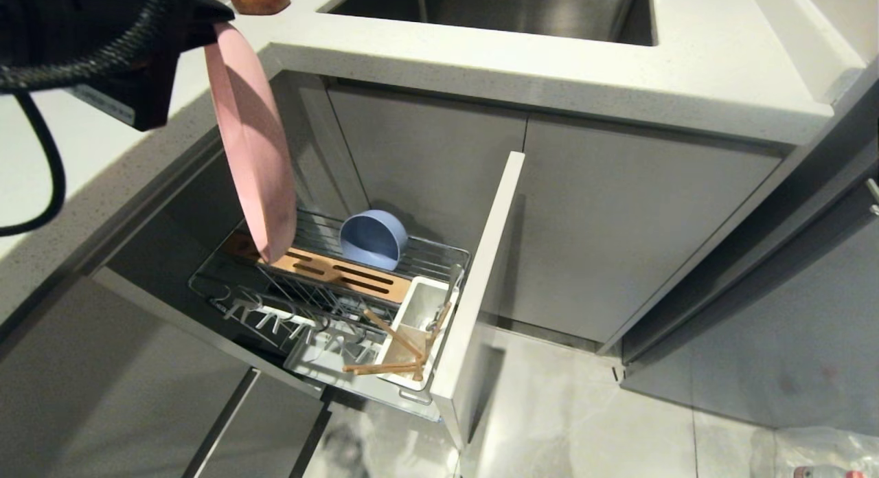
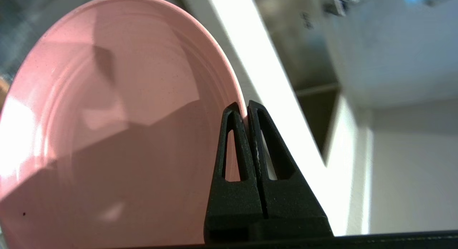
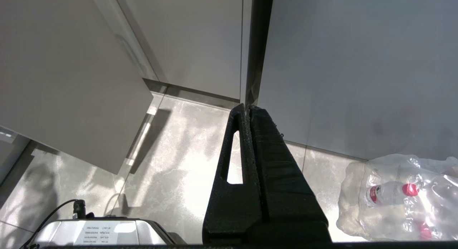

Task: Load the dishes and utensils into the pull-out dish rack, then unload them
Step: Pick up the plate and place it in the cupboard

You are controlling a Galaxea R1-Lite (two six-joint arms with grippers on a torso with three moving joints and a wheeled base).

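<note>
At the head view's upper left, the left gripper (image 2: 247, 111) pinches the pink plate (image 1: 250, 138) by its rim, edge-down, probably for slotting into the pull-out dish rack (image 1: 329, 286) below.

The pull-out dish rack (image 1: 329, 292) stands drawn out of the cabinet below the countertop (image 1: 549, 66), with the sink (image 1: 508, 7) set into that countertop above and behind it. The rack's front panel (image 1: 481, 286) closes its right end. Inside the rack, the bowl (image 1: 373, 239) lies tipped on its side at the back, behind the slotted strip (image 1: 343, 275). The utensil caddy (image 1: 415, 327) sits at the rack's right end, against the front panel, with the chopsticks (image 1: 391, 347) in it. The plate (image 1: 250, 141) hangs on edge above the rack's left end, its lower rim over the strip, held at its top rim by the left gripper (image 2: 246, 115).
</note>
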